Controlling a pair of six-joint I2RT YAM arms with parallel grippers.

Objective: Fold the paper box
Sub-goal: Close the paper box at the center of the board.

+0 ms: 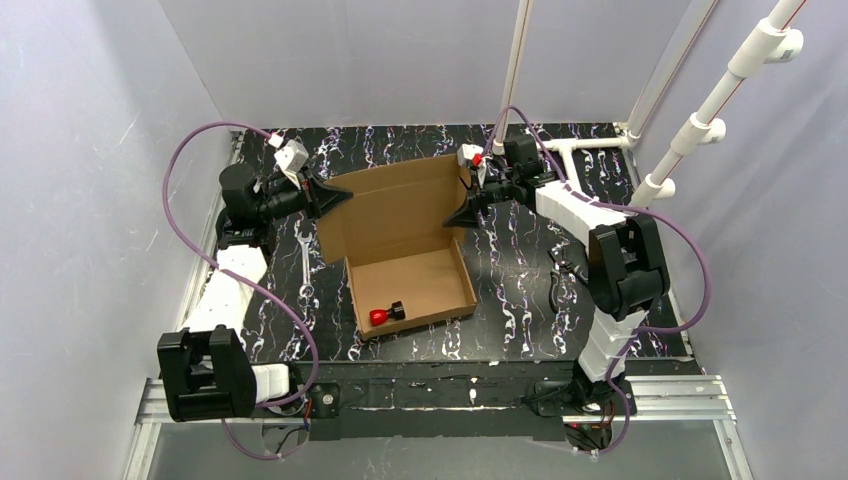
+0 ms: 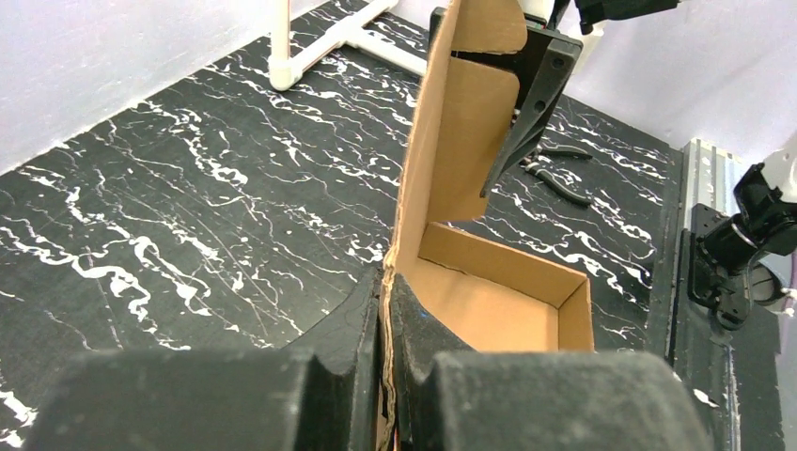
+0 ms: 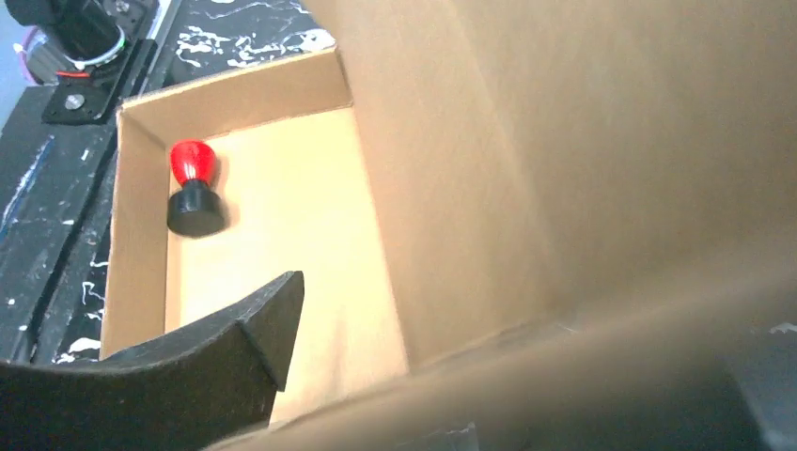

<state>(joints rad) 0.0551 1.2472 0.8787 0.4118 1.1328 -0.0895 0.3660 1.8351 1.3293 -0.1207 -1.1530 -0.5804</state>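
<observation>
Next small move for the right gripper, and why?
Probably close the right gripper on the upright lid of the paper box: it stands open at the right edge, while the left gripper is shut on the left edge.

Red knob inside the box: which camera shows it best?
Right wrist: the red knob is close and unobstructed, lying in a corner of the paper box. Top external shows it tiny but whole. Left wrist does not show it.
</observation>
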